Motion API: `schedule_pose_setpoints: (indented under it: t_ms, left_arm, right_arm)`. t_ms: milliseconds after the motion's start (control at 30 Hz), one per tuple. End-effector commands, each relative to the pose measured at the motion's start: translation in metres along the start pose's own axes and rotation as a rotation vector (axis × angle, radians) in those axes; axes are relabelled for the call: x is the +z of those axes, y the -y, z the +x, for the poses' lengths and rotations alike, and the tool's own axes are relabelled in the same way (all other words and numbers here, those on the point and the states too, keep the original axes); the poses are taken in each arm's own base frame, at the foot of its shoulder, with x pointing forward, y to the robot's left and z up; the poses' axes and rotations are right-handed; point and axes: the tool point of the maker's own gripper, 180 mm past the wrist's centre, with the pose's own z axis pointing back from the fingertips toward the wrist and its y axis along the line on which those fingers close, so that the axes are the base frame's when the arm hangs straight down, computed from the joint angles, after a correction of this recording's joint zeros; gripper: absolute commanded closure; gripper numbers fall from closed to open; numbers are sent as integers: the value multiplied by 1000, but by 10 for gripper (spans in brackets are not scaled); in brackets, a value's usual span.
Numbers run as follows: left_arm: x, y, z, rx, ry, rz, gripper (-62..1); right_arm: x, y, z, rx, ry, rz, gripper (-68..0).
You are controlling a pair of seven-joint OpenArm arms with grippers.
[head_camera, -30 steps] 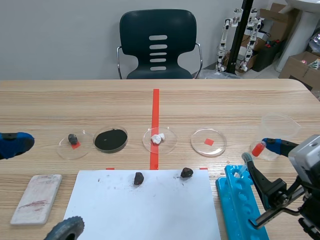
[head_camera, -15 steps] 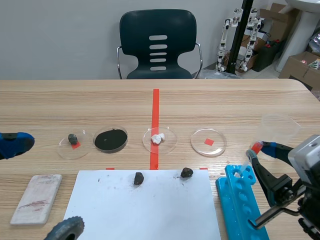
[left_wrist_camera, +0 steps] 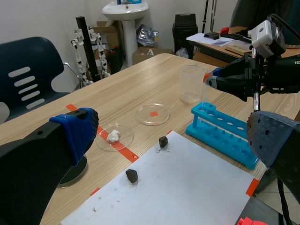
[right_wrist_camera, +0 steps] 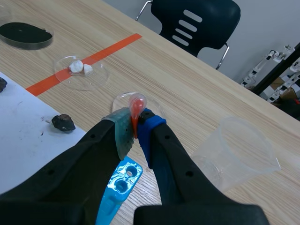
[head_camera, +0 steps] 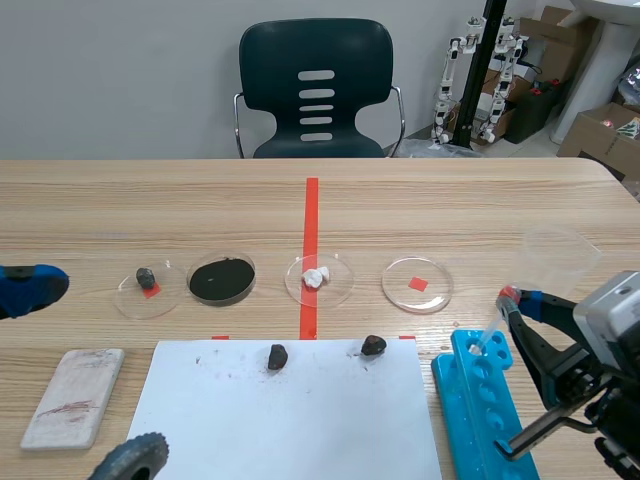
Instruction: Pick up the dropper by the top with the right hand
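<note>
Dropper [right_wrist_camera: 136, 105], soft red bulb, slim clear stem, clenched in right pincer [right_wrist_camera: 136, 130] over blue plastic test-tube rack [head_camera: 478, 400]; left pincer [left_wrist_camera: 176, 138] released.

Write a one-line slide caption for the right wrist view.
Right gripper pinches the dropper by its red bulb above the blue rack.

No text, label, brand or number legible from any of my cameras. Print on cardboard boxes [head_camera: 603, 132] behind table [head_camera: 200, 200]: too small to read.
</note>
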Motion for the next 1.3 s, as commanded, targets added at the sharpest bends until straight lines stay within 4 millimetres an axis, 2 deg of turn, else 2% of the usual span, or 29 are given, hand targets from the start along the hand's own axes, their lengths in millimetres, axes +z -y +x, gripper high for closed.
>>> schedule_pose_setpoints:
  t_ms: [0,300,633,1067,1267]
  left_arm:
    - [0,-1,4,8,20,14,-623]
    - [0,-1,4,8,20,14,-623]
    - [0,-1,4,8,20,14,-623]
    - [0,-1,4,8,20,14,-623]
    - [0,-1,4,8,20,14,-623]
  right_arm:
    - [-2,5,6,1,21,-16,-10]
    - [0,5,14,-20,68,-25,-10]
    - [5,-2,47,-27,148,-13,-10]
    - [18,-14,78,-30,165,0,-10]
    - [26,-17,100,-24,192,-13,-10]
